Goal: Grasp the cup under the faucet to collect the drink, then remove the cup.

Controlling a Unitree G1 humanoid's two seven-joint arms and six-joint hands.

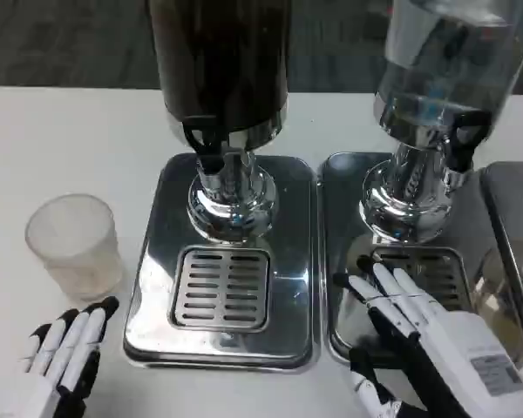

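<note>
One translucent plastic cup (73, 246) stands upright and apparently empty on the white bench (61, 131), just beyond the left hand's fingertips and off to the side of the dark drink dispenser (220, 78). It is not yet under any faucet. Thin-walled and frosted, the cup looks light and somewhat flexible, likely to tip if nudged and to buckle if squeezed hard; its smooth wall may be slippery. A sound hold would probably be around the middle of its side, below the rim, with gentle pressure, and firmer once it carries liquid.

Nearest the cup, the left hand (65, 357) lies low at the bench's near edge, its fingers extended and close together, pointing toward the cup but apart from it, holding nothing. Across from it, the right hand (423, 335) rests over the steel drip tray (349, 261) of the clear dispenser (444, 61), fingers stretched forward and slightly spread toward the slotted grate (436, 270), gripping nothing; whether they touch the metal cannot be told. Between the two hands sits the dark dispenser's own tray (157, 252), its black faucet lever (205, 144) above a bare drain grille (221, 287).
</note>
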